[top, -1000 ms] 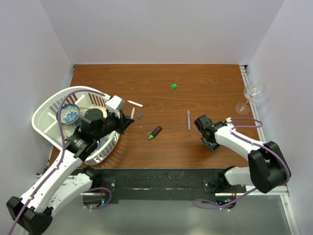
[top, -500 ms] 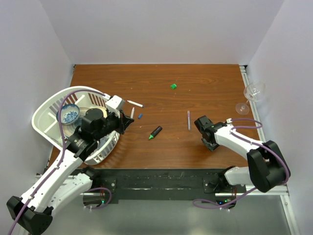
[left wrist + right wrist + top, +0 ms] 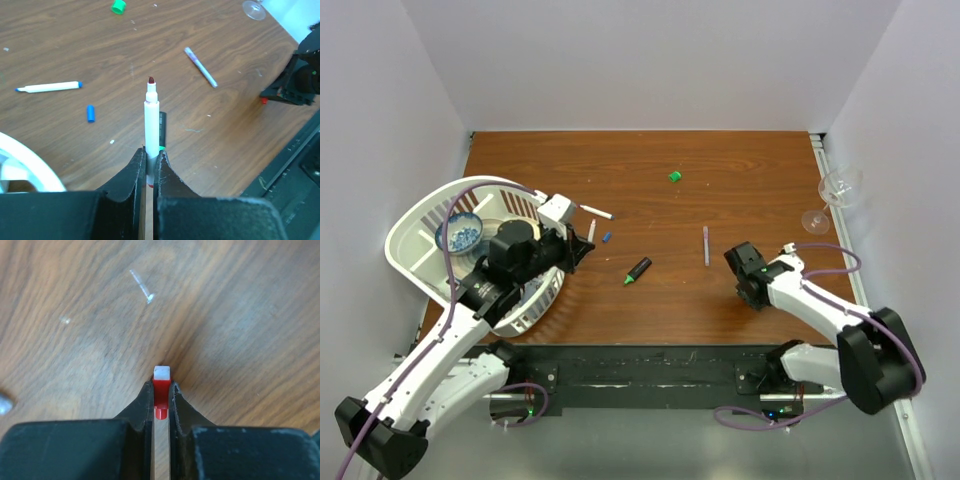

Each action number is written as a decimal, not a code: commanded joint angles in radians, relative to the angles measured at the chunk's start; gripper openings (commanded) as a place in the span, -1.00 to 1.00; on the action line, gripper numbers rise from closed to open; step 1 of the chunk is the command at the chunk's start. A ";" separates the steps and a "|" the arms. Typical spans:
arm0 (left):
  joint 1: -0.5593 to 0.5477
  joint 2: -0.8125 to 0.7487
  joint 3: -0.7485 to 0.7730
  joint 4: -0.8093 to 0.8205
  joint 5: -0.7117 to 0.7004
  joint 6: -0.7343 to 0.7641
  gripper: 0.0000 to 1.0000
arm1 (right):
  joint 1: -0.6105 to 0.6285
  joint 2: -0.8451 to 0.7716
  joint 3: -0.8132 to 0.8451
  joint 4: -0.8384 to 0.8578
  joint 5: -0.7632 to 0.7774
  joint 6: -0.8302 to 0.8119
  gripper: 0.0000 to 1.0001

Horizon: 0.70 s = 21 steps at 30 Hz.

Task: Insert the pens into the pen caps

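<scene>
My left gripper [image 3: 150,155] is shut on a thin white pen [image 3: 151,107] whose red tip points forward above the table; in the top view this pen [image 3: 591,231] sticks out beyond the gripper [image 3: 582,250]. My right gripper [image 3: 161,385] is shut on the red cap [image 3: 161,390], low against the wood at the right [image 3: 750,290]. On the table lie a white pen with blue ends [image 3: 596,211], the blue cap [image 3: 607,238], the black marker with a green tip [image 3: 638,270], the green cap [image 3: 674,176] and a thin pale pen [image 3: 706,245].
A white basket [image 3: 420,215] holding a blue-patterned bowl [image 3: 462,233] stands at the left, under my left arm. A wine glass [image 3: 832,195] stands upright at the table's right edge. A black rail runs along the near edge.
My right gripper has shut on the red cap, and the right arm has shifted slightly to the right. The left arm and its pen have not moved.
</scene>
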 commanded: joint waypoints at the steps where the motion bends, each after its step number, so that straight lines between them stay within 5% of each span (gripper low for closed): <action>1: -0.003 0.008 0.038 0.026 0.098 -0.056 -1.00 | -0.006 -0.128 -0.036 0.218 -0.122 -0.273 -1.00; 6: -0.006 0.014 0.023 0.084 0.242 -0.151 -1.00 | -0.004 -0.349 0.009 0.408 -0.416 -0.560 -1.00; 10: -0.009 0.020 -0.018 0.208 0.343 -0.232 -1.00 | -0.001 -0.366 0.092 0.560 -0.707 -0.580 -1.00; 21: -0.012 0.066 -0.106 0.489 0.518 -0.455 -1.00 | 0.177 -0.255 0.255 1.026 -0.877 -0.576 -1.00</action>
